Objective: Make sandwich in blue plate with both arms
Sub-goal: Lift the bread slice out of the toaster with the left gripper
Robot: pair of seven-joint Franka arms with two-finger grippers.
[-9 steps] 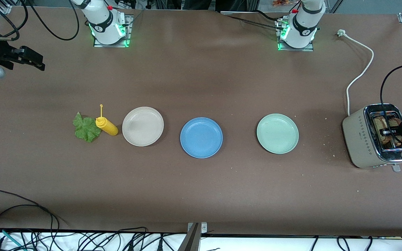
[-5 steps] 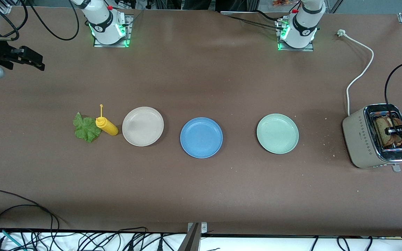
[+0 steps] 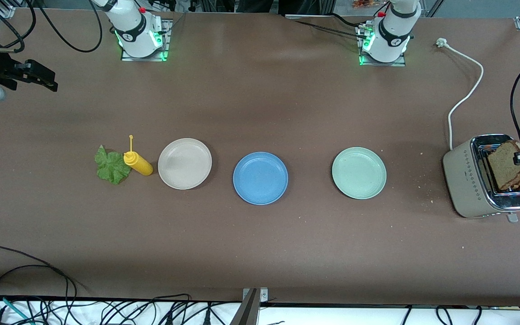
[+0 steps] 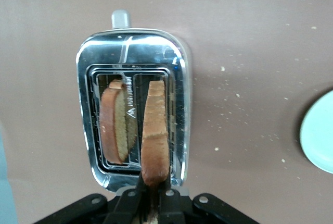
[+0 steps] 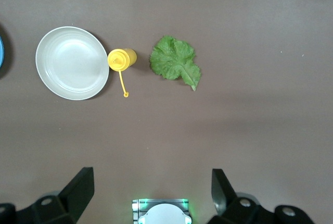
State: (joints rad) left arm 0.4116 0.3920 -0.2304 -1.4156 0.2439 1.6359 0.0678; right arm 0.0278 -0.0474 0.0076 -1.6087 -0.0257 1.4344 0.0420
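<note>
One slice of bread [image 3: 507,164] is hanging over the toaster [image 3: 488,176], clamped edge-on in the left gripper [image 4: 152,199] with the jaws together on its crust. A second slice [image 4: 115,128] is sitting in the other slot. The blue plate [image 3: 260,178] is lying bare on the tabletop between a beige plate [image 3: 184,163] and a green plate [image 3: 359,172]. The lettuce [image 3: 111,165] is resting untouched beside a mustard bottle [image 3: 137,163], toward the right arm's end. The right gripper [image 5: 151,195] is waiting high over that end, jaws wide apart. Judging by this, assembly is barely beginning: both slices and the leaf are not yet on the plate.
</note>
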